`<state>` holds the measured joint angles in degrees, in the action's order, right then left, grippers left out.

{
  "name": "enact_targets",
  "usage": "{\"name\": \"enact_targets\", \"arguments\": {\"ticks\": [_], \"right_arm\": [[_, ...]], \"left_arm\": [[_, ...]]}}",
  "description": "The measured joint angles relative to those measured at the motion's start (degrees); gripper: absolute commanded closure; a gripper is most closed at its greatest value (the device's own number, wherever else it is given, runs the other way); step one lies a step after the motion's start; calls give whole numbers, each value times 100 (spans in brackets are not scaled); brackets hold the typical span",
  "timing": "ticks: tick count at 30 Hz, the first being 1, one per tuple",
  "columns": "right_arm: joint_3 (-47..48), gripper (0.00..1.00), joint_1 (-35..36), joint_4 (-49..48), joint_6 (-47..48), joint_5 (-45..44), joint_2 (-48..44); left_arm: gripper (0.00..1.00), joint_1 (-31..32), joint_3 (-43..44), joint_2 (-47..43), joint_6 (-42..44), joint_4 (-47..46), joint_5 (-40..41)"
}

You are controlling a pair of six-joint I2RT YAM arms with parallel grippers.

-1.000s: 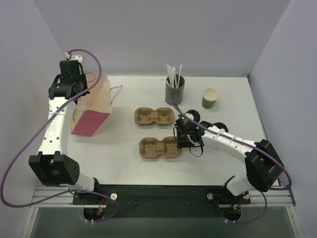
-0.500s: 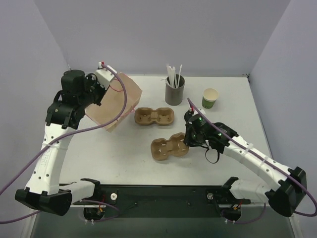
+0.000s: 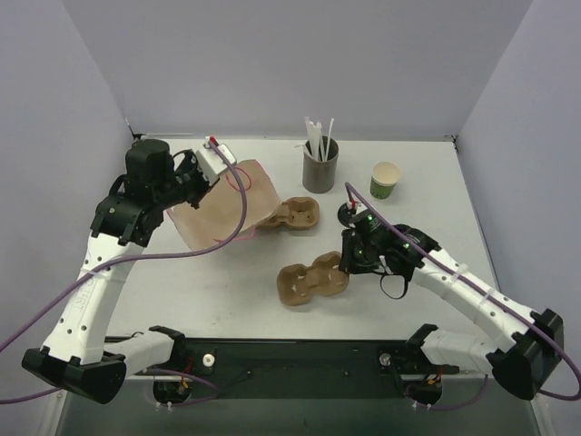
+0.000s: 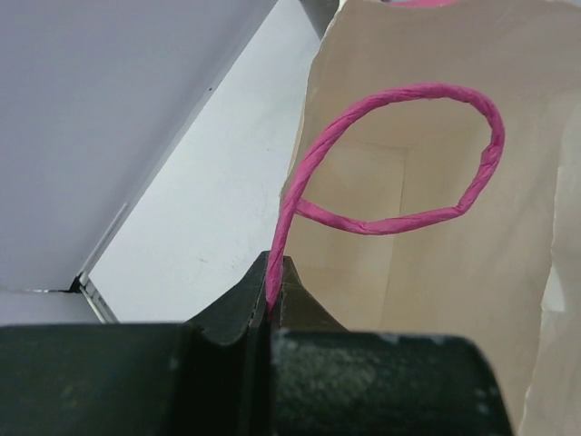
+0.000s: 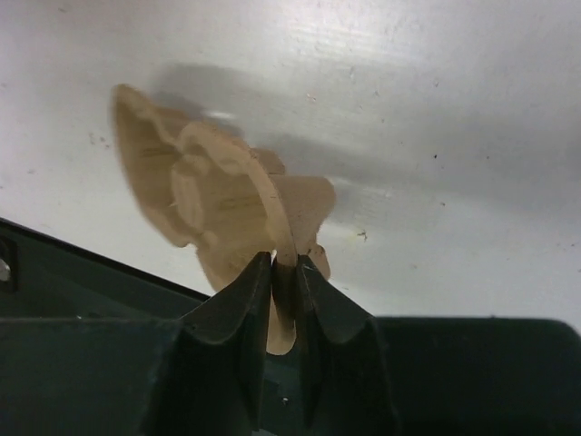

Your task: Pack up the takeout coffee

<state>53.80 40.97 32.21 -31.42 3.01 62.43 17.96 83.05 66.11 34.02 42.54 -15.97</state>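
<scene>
On the left, the left end effector (image 4: pixel 275 283) is clamping shut on the pink handle (image 4: pixel 399 154) of the bag (image 3: pixel 222 204), holding it up off the tabletop (image 3: pixel 227 282) and tilted. From the wrist view I am looking straight into its mouth, and nothing is showing inside. The bag's lower edge is overlapping the far carrier (image 3: pixel 298 213), whose wells are looking empty.

Toward the middle, the right end effector (image 5: pixel 283 271) is pinching the rim of the near carrier (image 3: pixel 313 280), jaws nearly together on the thin pulp wall. Both of its wells are empty too.

Behind these, the straw holder (image 3: pixel 320 168) is standing with white straws in it, and further right a green cup (image 3: pixel 385 180) is showing a pale inside.

The coffee itself I am not making out: if it is on the tabletop, it is likely sitting behind the right wrist, lost against the dark arm.

To me this is looking like the staging step, bag opened and carrier fetched, with no drink loaded yet. The next move is probably calling for the carrier to be set flat so a cup can drop into a well before anything goes in the bag.
</scene>
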Motion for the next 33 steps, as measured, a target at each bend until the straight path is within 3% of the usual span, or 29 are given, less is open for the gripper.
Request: {"name": "enact_targets", "arguments": {"ticks": [3,4,7,8,13,17,23,33], "right_arm": [[-210,70,-168,-107,-44,210,518],[-219,58,-249,-111,-63,221,702],[-203,36,-498,-37,-111,61,1071],[-164,34,-549,57,-116,-52,1150],[293,33,-557,450,-205,-529,1215],[595,34,-57,376,-566,-743,1091],[251,35,802,-264,-1172,-844,1362],[-192,34,1198,-1045,-1460,-1095,2079]], "left_arm": [[100,90,-2,-44,24,11,-195],[100,125,-4,-52,31,11,-249],[100,208,-9,-59,31,13,-348],[100,232,-9,-59,22,11,-369],[100,310,-11,-55,-111,4,-356],[100,393,-83,-57,-264,-59,-210],[100,420,-240,-63,-420,-105,-13],[100,420,-240,-63,-544,-125,227]]}}
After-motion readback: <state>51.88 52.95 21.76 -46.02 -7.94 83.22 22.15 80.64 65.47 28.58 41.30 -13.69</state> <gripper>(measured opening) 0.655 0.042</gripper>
